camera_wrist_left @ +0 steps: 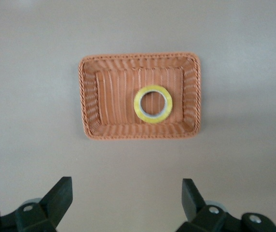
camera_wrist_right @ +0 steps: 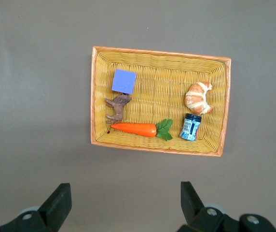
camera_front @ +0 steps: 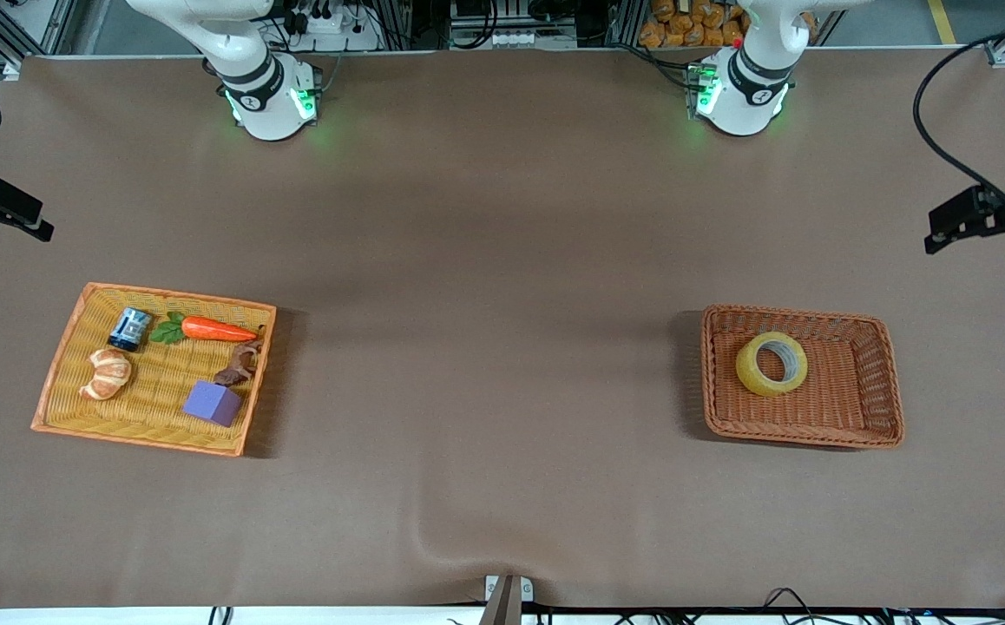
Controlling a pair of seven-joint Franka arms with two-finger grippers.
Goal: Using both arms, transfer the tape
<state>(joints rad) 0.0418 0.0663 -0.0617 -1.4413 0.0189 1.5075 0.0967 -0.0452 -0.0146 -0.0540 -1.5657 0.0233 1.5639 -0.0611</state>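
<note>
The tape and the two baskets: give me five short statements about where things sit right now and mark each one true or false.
1. The tape lies in the brown wicker basket toward the left arm's end of the table. True.
2. The left gripper is shut on the tape. False: it is open, high over the brown basket, holding nothing.
3. The yellow basket holds a carrot, a croissant, a small can, a purple block and a brown animal figure. True.
4. The tape stands upright on its edge. False: it lies flat, hole facing up.
5. The right gripper hangs open over the table by the yellow basket. True.
</note>
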